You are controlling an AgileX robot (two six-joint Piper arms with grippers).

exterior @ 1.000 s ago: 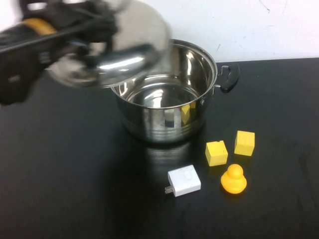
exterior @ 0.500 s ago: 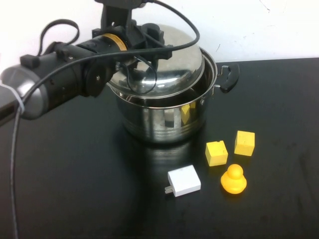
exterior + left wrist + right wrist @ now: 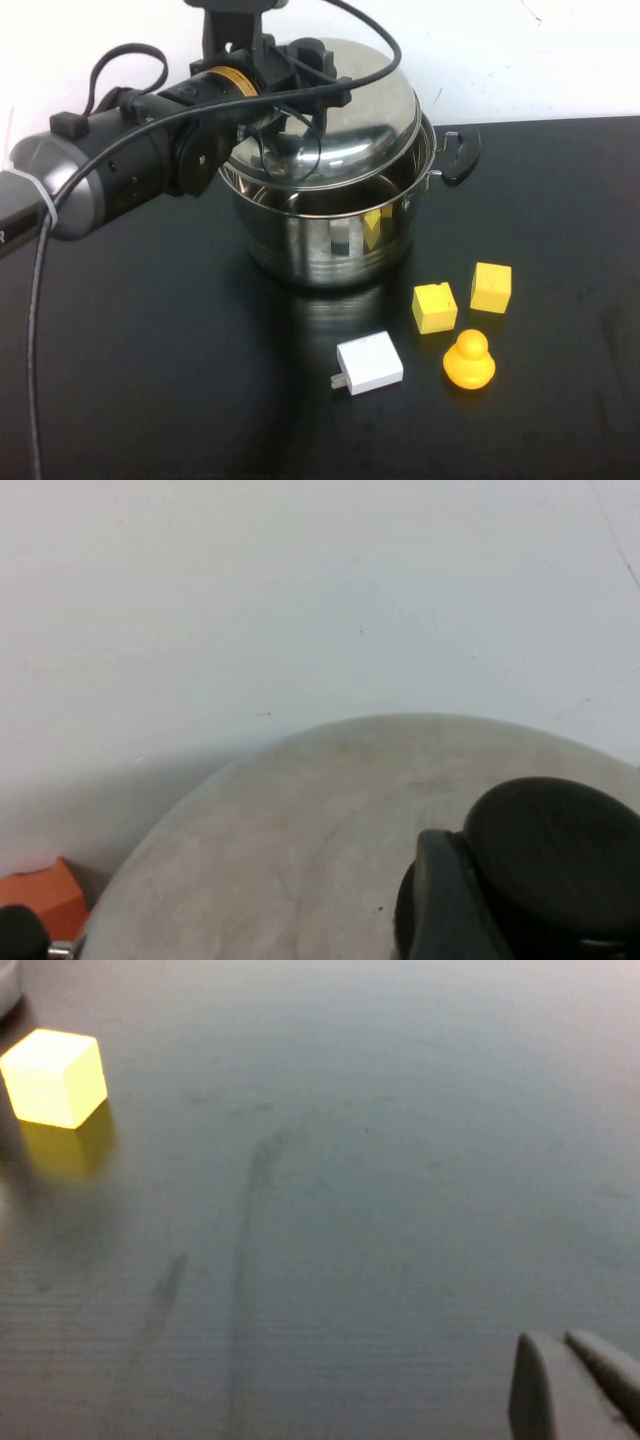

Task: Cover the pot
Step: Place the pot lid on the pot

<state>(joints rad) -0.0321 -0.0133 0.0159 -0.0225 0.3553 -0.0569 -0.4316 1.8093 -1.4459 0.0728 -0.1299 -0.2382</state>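
- While our left tool (image 3: 300, 75) grips the lid (image 3: 350, 130) by its knob (image 3: 550, 850), the lid sits tilted on the pot (image 3: 330, 235) near the table's (image 3: 150, 380) far edge.
- Our right tool (image 3: 575, 1385) hovers over bare table with fingers together, holding nothing.

Bright, even light; glare on pot (image 3: 330, 240).

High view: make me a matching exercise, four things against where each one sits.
Things:
1. lid
2. duck
3. white adapter
4. left gripper

Places:
A. nearest the front edge, left of the duck
B. on the lid's knob, above the pot
C. tilted over the pot's mouth, not yet seated flat
D. front right, below the two yellow blocks

Pairs: 1-C, 2-D, 3-A, 4-B

The right gripper shows only in its wrist view, over bare table.
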